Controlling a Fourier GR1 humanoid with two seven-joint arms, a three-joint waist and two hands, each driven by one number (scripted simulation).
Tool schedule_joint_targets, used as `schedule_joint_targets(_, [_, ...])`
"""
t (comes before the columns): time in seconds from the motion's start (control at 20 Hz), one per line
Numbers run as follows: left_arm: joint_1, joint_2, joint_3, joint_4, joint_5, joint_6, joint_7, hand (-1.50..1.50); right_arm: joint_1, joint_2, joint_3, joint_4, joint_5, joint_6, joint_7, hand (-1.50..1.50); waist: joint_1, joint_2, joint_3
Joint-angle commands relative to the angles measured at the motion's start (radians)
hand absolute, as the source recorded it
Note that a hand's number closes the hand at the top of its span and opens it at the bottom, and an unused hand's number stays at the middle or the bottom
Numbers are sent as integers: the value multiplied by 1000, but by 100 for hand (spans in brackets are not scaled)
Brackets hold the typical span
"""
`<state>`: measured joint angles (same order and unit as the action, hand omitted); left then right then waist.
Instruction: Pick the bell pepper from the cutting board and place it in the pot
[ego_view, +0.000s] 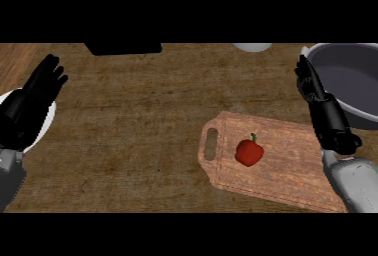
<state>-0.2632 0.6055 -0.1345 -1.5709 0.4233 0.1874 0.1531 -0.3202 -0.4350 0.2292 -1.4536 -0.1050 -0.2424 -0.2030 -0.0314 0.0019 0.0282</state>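
the red bell pepper (249, 152) lies on the wooden cutting board (295, 175), just left of the right hand (325, 112), untouched. that hand's fingers are straight and hold nothing, reaching along the left rim of the grey pot (354, 75). the left hand (29, 107) rests open over a white plate (46, 122)

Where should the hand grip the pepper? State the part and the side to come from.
Grip the pepper round its red body, not the thin green stem. It lies alone on the board, so the right hand can probably come down from above, from the right.
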Motion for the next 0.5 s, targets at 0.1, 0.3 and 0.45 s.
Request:
schedule_joint_targets(0.1, [60, -60, -118, 11, -44, -14, 38, 0, 105, 123, 18, 27, 65, -235, 214, 150, 5, -5, -30])
schedule_joint_targets(0.3, [112, -74, -140, 53, -29, -47, 18, 0, 207, -50, 25, 230, 296, -373, 315, 150, -37, 31, -69])
schedule_joint_targets(0.45, [162, -118, -185, 94, -27, -55, 19, 0, 150, 87, -79, 136, 390, -739, 257, -150, -44, -7, -42])
